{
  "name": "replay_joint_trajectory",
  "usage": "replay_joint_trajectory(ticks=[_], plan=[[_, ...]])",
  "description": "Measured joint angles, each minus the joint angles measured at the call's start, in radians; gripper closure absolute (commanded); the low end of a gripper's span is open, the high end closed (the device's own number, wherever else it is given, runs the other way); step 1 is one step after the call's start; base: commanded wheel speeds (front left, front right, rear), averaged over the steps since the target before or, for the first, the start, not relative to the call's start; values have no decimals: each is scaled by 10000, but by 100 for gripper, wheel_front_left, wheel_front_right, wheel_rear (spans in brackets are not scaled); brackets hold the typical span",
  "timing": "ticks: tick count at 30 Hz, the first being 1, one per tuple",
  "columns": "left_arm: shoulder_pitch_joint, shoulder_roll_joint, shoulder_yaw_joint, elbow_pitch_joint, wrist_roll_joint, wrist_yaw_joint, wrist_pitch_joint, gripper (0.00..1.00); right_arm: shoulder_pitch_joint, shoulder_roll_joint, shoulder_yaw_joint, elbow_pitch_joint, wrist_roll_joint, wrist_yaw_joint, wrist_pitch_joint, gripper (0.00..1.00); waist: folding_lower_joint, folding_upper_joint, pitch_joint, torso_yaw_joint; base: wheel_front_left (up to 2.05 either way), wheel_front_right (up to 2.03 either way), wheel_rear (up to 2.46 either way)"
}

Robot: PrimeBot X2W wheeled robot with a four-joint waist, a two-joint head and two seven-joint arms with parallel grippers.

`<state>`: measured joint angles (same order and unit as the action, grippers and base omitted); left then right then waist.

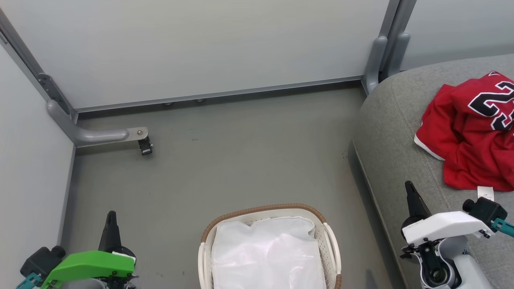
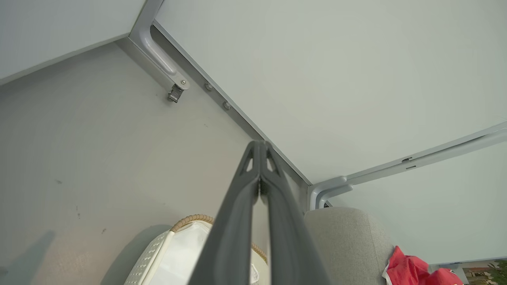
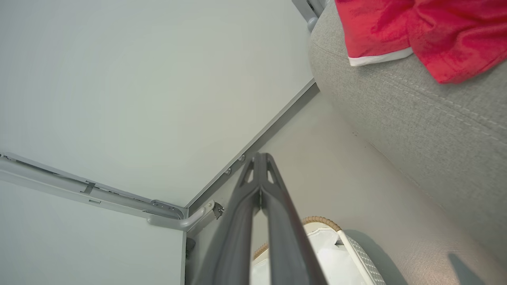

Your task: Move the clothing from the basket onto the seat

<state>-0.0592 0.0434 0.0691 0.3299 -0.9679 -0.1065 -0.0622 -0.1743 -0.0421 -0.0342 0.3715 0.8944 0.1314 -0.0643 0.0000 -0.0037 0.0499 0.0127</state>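
Bare floor (image 1: 241,168) lies open between the far wall panels (image 1: 200,48) and the near basket (image 1: 263,208); a castor bracket (image 1: 136,135) juts far left, the seat (image 1: 385,132) blocks the right.

"2" plus cut-off digit on red jersey (image 1: 470,136).

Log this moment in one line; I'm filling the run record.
clothing on seat | basket: liner showing | left gripper shut, empty | right gripper shut, empty

One basket (image 1: 261,209), one seat (image 1: 391,132), one jersey (image 1: 470,136), two claws (image 1: 111,216) (image 1: 408,186)
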Motion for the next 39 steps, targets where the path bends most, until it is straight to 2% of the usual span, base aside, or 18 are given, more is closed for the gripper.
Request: replay_joint_trajectory(ticks=[39], plan=[[-253,13,268,-443,-3710,-134,1041,100,280,-31,-476,-706,4151,-4,1047,100,1,0,-246,-64,0,0,0]])
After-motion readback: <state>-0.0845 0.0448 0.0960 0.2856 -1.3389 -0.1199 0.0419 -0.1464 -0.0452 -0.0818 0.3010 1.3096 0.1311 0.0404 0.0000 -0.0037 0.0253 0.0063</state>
